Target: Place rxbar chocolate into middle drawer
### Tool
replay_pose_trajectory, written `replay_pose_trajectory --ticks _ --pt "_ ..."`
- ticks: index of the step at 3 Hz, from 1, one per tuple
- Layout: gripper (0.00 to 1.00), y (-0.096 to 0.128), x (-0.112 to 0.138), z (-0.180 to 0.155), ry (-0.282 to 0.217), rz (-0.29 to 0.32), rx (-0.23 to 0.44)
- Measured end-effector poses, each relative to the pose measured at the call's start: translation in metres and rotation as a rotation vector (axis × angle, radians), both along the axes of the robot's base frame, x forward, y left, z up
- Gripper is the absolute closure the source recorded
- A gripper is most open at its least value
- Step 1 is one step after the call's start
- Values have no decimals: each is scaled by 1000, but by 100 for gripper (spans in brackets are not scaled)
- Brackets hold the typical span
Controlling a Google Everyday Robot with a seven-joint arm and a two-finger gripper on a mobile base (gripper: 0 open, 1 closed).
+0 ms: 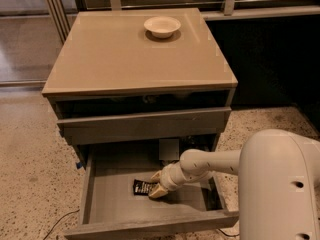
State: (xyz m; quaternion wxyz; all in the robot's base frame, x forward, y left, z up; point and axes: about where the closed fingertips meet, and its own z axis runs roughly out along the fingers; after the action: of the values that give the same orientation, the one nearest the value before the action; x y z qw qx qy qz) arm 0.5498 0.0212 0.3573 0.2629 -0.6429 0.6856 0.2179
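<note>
Item: small flat black-wrapped rxbar chocolate (pixel 144 187). It lies flat on the pulled-out grey wooden middle drawer (pixel 115 204) floor, at the tip of the tool (pixel 156 184). Tool low. Grip: cannot tell.

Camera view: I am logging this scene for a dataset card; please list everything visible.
cabinet: one, beige top, grey body, centre.
bowl: one, cream, rear of cabinet top.
upper drawer: one, grey, shut, above the open one.
middle drawer: one, grey, pulled open at bottom.
rxbar chocolate: one, black wrapper, flat on the drawer floor.
small object: one, grey, drawer back; unidentifiable.
arm: one, white, reaching in from the right.
gripper: one, tan, inside the drawer at the bar's right end.
</note>
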Motion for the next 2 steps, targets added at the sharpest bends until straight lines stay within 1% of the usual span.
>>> replay_pose_trajectory --ticks 1,2 --pt "36 0 0 0 0 0 0" --pt "13 0 0 0 0 0 0"
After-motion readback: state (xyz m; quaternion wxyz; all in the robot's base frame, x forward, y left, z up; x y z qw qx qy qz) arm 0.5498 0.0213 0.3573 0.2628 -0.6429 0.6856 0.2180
